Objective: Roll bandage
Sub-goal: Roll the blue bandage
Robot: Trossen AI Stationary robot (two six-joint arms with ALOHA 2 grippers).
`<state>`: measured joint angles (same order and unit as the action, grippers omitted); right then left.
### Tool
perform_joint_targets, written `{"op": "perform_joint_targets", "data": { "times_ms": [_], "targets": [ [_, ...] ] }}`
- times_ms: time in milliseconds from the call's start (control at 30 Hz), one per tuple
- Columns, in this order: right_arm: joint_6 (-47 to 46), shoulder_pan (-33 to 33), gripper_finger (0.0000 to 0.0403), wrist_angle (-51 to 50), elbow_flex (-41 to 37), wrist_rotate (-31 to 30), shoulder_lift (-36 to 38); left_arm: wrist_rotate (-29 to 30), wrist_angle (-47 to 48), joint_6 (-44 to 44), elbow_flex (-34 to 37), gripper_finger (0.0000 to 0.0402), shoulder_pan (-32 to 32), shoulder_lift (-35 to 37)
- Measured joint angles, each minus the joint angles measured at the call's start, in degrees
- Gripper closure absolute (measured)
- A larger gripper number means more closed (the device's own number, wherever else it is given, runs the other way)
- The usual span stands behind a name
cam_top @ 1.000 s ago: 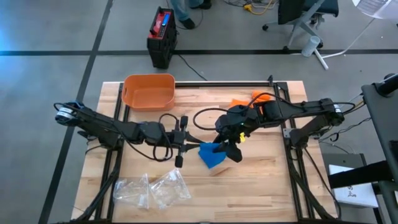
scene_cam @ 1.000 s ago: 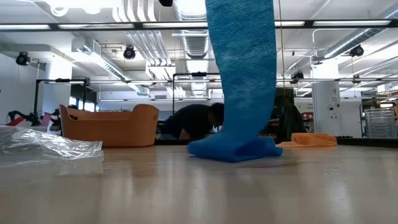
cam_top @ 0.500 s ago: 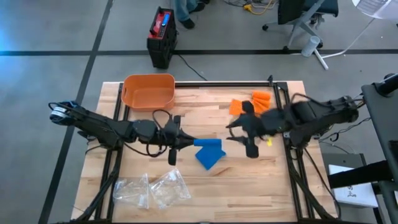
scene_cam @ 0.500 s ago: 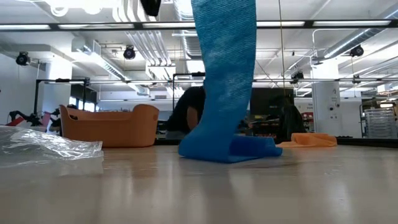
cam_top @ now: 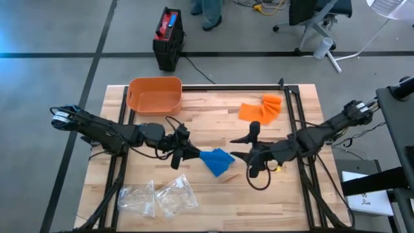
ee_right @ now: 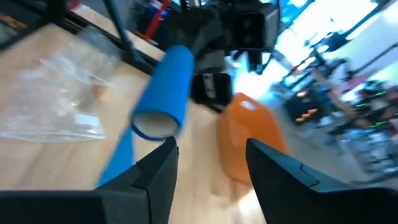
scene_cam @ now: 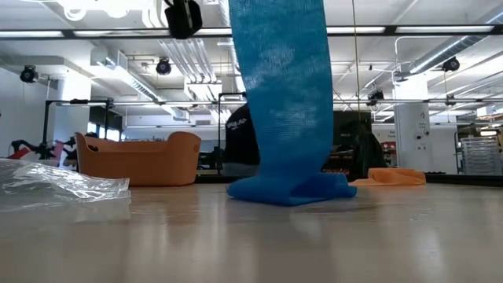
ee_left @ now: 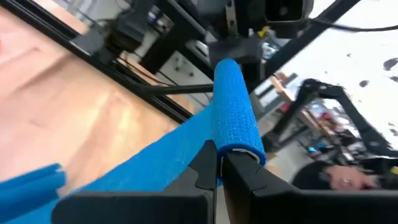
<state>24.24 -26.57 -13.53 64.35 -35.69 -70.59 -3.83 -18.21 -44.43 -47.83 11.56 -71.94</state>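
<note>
Left gripper point(cam_top: 189, 153): my jaws are pressed together on the rolled end of the blue bandage point(cam_top: 217, 160); in my left wrist view the roll point(ee_left: 235, 112) sits across my fingertips point(ee_left: 208, 165), its loose strip trailing away below them.

Right gripper point(cam_top: 251, 147): my jaws stand spread and hold nothing; the bandage lies just beyond their tips, apart from them. A second ago they were just as high over the blue heap; now I am drawn slightly back toward my own side of the table.

Bandage: one end lifted in my left jaws, the rest hanging as a wide strip to a folded heap point(scene_cam: 291, 189) on the table point(cam_top: 259, 194). Since the earlier frame the heap has shifted little; the strip leans more to the left.

Beyond my right jaws: orange cloth point(cam_top: 261, 108), well apart.

Beyond my left jaws: orange basket point(cam_top: 155, 95) at the far edge; clear plastic bags point(cam_top: 158, 196) at the near edge.

Room: a person point(scene_cam: 242, 143) behind the table, bent low earlier, more upright now.
</note>
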Motion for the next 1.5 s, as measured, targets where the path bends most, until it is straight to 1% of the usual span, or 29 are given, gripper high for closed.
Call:
{"op": "perform_joint_targets", "data": {
  "times_ms": [33,267,433,567,700,800,933,1133,1333,1500],
  "targets": [
    [1.46,-0.36,0.0219,0.27,-0.03,-0.85,0.11,-0.41,0.09,-0.16,-0.03,0.0401,0.03,0.00],
    [8.97,-3.50,0.0219,2.10,0.70,-1.90,-1.52,-0.63,0.30,-1.13,-0.09,0.0401,-0.58,0.00],
    [12.54,-4.06,0.0219,3.65,0.99,-2.39,-3.17,-0.66,0.30,-1.11,-0.11,0.0401,-0.54,0.00],
    [15.35,-4.06,0.0219,4.31,1.01,-4.83,-4.44,-0.66,0.33,-0.85,-0.11,0.0401,-0.54,0.00],
    [16.33,-4.08,0.0219,6.91,1.01,-6.19,-5.10,-0.64,0.32,2.99,-0.11,0.0401,-0.54,0.02],
    [15.94,-4.04,0.0219,7.01,1.01,-6.39,-5.20,-0.64,0.44,6.26,-0.11,0.0401,-0.54,0.46],
    [11.03,-4.06,0.0220,7.07,1.01,-6.35,-4.28,-0.62,0.35,11.60,-0.11,0.0401,-0.54,1.26],
    [-1.80,-2.87,0.0220,8.12,1.01,-5.44,-4.14,-0.64,-0.56,19.47,-0.14,0.0401,-0.54,1.73],
    [-7.50,-2.23,0.0220,9.10,1.01,-0.93,-4.42,-0.73,-1.22,21.46,-0.14,0.0401,-0.49,1.73],
    [-16.98,-1.43,0.0220,9.54,1.01,0.44,-4.35,0.10,-1.32,23.90,-0.14,0.0401,-0.54,1.77]
  ]
}}
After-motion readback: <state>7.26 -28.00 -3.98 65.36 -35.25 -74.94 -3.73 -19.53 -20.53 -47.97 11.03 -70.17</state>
